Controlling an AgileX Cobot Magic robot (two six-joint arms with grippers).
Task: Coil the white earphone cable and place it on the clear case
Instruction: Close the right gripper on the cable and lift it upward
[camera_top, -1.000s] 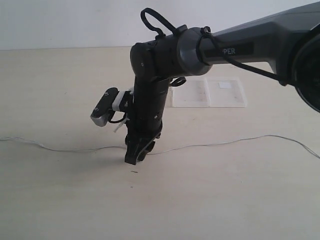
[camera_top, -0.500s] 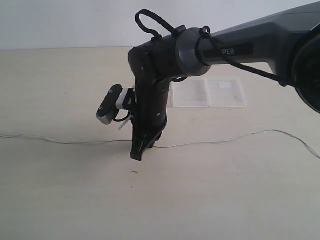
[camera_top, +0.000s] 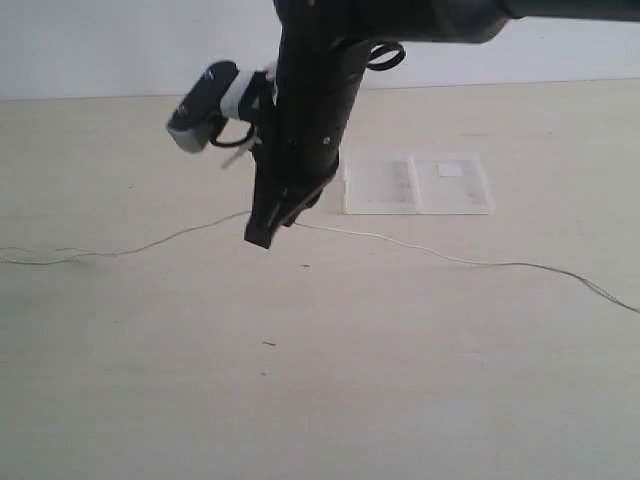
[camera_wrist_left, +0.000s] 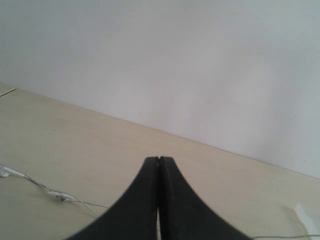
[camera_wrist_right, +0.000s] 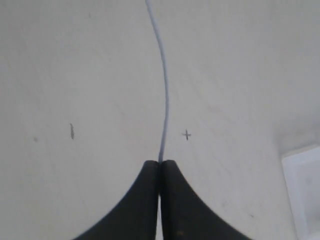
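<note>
The right pincer (camera_top: 262, 235) is clenched on the cable (camera_top: 440, 255) near its middle and holds it above the worktop (camera_top: 400, 380). The wire slopes down from the tips on both sides and trails toward the left and right edges. The case (camera_top: 420, 185) lies flat nearer the far edge, apart from the cable. The left pincer (camera_wrist_left: 158, 159) is clenched on nothing and points at the wall (camera_wrist_left: 150, 75).

The wire is very thin and could slide through the shut tips. In the right wrist view it vanishes at their seam, so how firmly it is nipped I cannot tell. With a single grip, both long ends drag loose. They may kink, tangle, or sweep against the light case and shove it. Coiling probably needs a second hold, and the left pincer would first have to open. Springy wire may also uncoil once laid on the slick case.
</note>
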